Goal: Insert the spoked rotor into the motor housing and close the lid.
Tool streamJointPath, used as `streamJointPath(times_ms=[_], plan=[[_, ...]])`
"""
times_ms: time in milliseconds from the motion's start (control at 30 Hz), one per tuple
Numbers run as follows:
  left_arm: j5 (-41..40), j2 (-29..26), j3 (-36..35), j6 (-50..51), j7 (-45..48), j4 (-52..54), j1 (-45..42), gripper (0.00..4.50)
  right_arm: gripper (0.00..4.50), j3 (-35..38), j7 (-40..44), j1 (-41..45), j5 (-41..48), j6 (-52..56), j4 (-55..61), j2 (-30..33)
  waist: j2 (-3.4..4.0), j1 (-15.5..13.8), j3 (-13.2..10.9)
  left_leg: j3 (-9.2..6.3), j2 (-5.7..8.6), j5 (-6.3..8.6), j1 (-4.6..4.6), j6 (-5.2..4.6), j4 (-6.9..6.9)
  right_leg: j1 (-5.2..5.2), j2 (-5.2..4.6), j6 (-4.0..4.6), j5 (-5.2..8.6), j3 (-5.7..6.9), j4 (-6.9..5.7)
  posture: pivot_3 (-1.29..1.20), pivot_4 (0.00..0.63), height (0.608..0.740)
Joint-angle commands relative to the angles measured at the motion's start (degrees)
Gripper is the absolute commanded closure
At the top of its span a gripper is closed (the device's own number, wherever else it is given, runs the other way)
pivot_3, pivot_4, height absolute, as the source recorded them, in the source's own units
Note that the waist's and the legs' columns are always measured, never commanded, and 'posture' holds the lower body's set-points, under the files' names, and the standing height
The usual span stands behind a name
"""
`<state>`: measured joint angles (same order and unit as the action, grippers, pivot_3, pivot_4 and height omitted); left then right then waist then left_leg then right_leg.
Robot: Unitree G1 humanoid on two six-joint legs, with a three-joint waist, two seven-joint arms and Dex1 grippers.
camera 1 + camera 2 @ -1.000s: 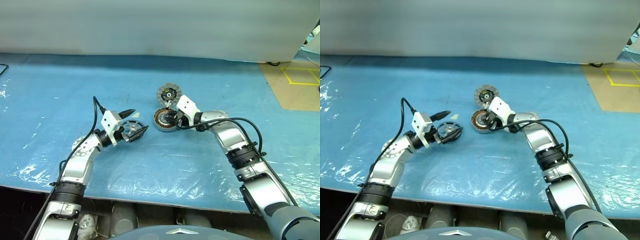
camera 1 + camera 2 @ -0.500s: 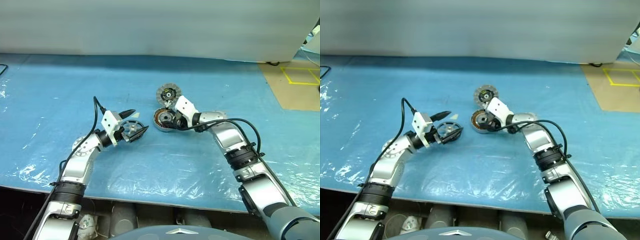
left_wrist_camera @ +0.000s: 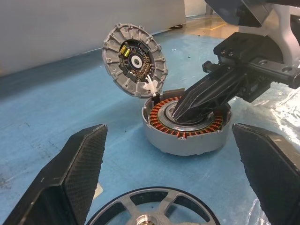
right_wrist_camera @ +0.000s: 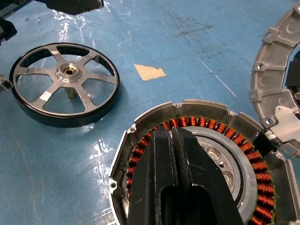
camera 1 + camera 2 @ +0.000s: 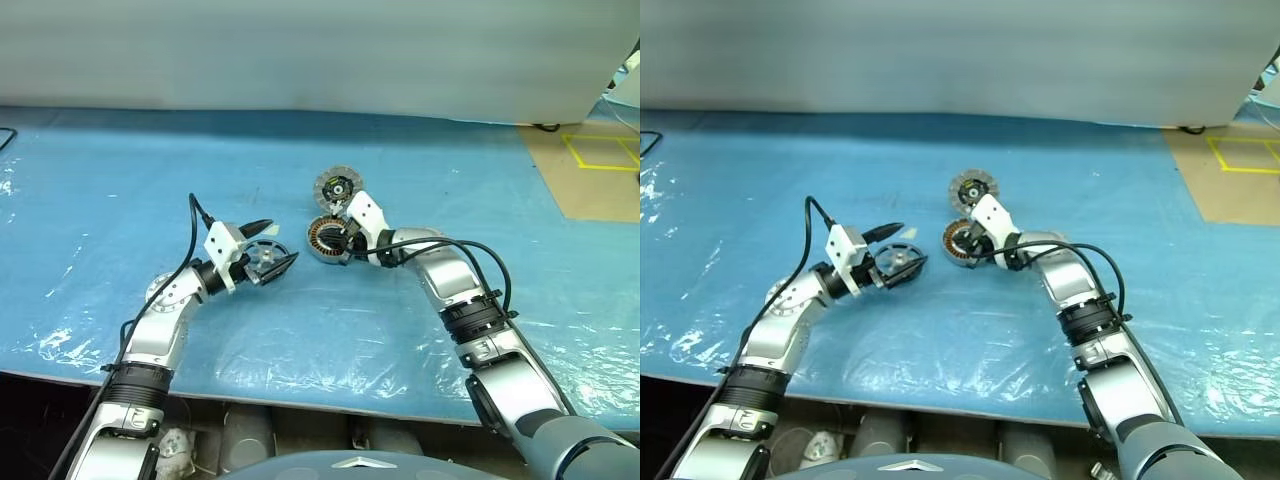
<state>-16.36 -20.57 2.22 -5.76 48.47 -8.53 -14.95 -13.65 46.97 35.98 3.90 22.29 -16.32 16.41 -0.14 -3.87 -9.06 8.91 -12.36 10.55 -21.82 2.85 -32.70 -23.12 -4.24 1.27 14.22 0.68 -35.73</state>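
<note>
My right gripper has its two black fingers pressed flat together, holding nothing, with the tips down over the silver centre inside the motor housing; I cannot tell whether they touch it. The housing sits open on the blue plastic sheet, its ring of copper-brown windings exposed all around. The lid stands raised at the housing's far edge, joined to it there, with its grey segmented face and dark centre turned toward me.

My left gripper is spread wide, pointing level toward the right, one finger to the far side and one to the near side of the spoked rotor. The rotor lies flat on the sheet between those fingers, touched by neither as far as I can see, and sits just to the left of the housing, apart from it. A small pale scrap lies on the sheet just beyond the rotor's far side.
</note>
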Motion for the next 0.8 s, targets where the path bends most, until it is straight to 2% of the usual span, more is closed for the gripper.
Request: streamJointPath(times_ms=[33, 367, 500, 633, 700, 800], plan=[[0.1, -0.1, -0.2, -0.3, 0.0, 1.0, -0.4, 0.00, 4.46, 0.7, -1.8, 0.6, -0.7, -1.6, -0.2, 0.1, 0.00, 0.0, 0.0, 0.00, 0.00, 0.00, 0.00, 0.00, 0.00, 0.00, 0.00, 0.00, 0.00, 0.00, 0.00, 0.00, 0.150, 0.740], [0.1, 0.1, 0.1, -0.2, 0.0, 1.2, -0.3, 0.00, 4.46, 2.4, -6.8, 2.2, -2.2, -2.7, -7.2, 0.8, 0.00, -0.1, 0.0, 0.00, 0.01, 0.00, 0.03, 0.01, -0.04, 0.05, -0.01, 0.06, 0.04, -0.02, 0.00, 0.00, 0.150, 0.740], [0.2, 0.1, 0.5, -0.1, 0.1, 1.3, -0.2, 0.00, 4.46, 9.2, -5.5, 2.4, 6.7, 5.0, -7.1, -2.2, 0.00, -0.1, 0.0, 0.00, 0.03, 0.00, 0.07, 0.00, -0.06, 0.10, -0.03, 0.07, 0.04, -0.03, 0.00, 0.00, 0.150, 0.740], [0.2, 0.1, 0.7, 0.1, 0.2, 1.5, 0.0, 0.00, 4.46, 12.5, -4.3, 2.5, 12.1, 11.2, -4.7, -3.2, 0.00, -0.1, 0.0, 0.00, 0.01, 0.00, 0.06, 0.00, -0.06, 0.08, -0.01, 0.07, 0.04, -0.02, 0.00, 0.00, 0.150, 0.740], [0.2, 0.1, 0.8, 0.2, 0.2, 1.5, 0.1, 0.00, 4.46, 12.8, -4.0, 2.3, 13.2, 12.9, -3.4, -3.3, 0.00, -0.1, 0.0, 0.00, 0.00, 0.00, 0.04, 0.00, -0.04, 0.06, -0.01, 0.07, 0.04, -0.01, -0.01, 0.00, 0.150, 0.740], [0.2, 0.0, 0.8, 0.2, 0.3, 1.6, 0.1, 0.00, 4.46, 9.6, -4.9, 1.6, 8.9, 9.3, -4.3, -1.9, 0.00, -0.1, 0.0, 0.00, 0.00, 0.00, 0.02, 0.01, -0.02, 0.03, -0.01, 0.04, 0.02, 0.02, 0.00, 0.00, 0.150, 0.740]])
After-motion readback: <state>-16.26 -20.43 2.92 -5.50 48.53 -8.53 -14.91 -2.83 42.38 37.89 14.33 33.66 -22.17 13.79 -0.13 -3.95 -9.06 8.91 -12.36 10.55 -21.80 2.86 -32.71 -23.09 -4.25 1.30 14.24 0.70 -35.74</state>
